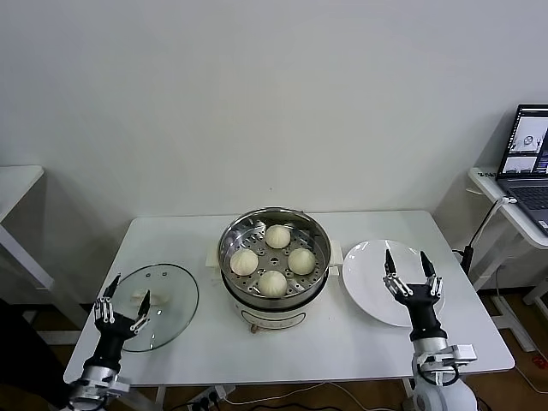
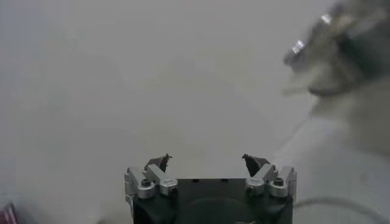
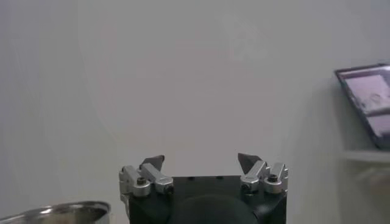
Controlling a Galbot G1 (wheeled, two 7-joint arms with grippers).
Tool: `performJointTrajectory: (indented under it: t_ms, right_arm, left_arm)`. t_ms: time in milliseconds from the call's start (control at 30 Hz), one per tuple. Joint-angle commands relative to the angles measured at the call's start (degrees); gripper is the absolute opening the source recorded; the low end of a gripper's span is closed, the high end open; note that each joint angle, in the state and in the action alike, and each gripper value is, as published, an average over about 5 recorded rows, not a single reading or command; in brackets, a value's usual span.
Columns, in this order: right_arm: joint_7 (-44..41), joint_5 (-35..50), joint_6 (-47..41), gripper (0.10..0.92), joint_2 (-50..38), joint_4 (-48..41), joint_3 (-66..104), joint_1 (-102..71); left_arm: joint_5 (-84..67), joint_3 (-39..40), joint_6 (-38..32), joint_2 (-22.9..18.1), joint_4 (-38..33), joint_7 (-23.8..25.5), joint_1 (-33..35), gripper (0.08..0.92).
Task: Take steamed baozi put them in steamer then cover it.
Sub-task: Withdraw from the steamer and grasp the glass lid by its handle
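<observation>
The steamer (image 1: 318, 272) stands in the middle of the table, uncovered, with several cream-white baozi (image 1: 272, 282) on its perforated tray. Its rim shows in the right wrist view (image 3: 58, 212). The round glass lid (image 1: 175, 291) lies flat on the table to the steamer's left. My left gripper (image 1: 125, 294) is open and empty, fingers pointing forward, over the lid's near-left edge. My right gripper (image 1: 406, 263) is open and empty, fingers pointing forward, over the empty white plate (image 1: 364, 278) to the steamer's right. Both wrist views show spread fingertips (image 2: 163, 162) (image 3: 153, 162) against the wall.
A laptop (image 1: 527, 154) sits on a side table at the far right; it also shows in the right wrist view (image 3: 368, 100). Another white table edge (image 1: 17, 180) is at the far left. Cables hang beside the right table edge (image 1: 479, 227).
</observation>
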Motion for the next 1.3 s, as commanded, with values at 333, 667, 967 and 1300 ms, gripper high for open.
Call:
performJointTrajectory:
  t_ms: [333, 667, 967, 1300]
  right_arm:
    - [1.57, -2.17, 2.26, 0.823, 4.39, -1.15, 0.02, -2.72]
    - [1.45, -2.79, 2.24, 0.823, 4.68, -1.62, -0.06, -2.57]
    - [1.34, -3.32, 2.43, 0.823, 4.39, -2.47, 0.02, -2.73]
    - [1.12, -3.85, 2.6, 0.823, 4.43, -3.2, -0.01, -2.73]
  left_arm:
    - [39.9, -3.94, -4.44, 1.32, 17.93, -11.97, -8.16, 0.823]
    - [39.83, -2.21, -2.65, 0.79, 19.24, -11.86, -12.33, 0.823]
    - [39.84, -1.28, -1.25, 1.01, 21.59, -11.66, -16.12, 0.823]
    - [39.82, -1.05, -0.79, 1.21, 25.17, -11.7, -19.23, 0.823]
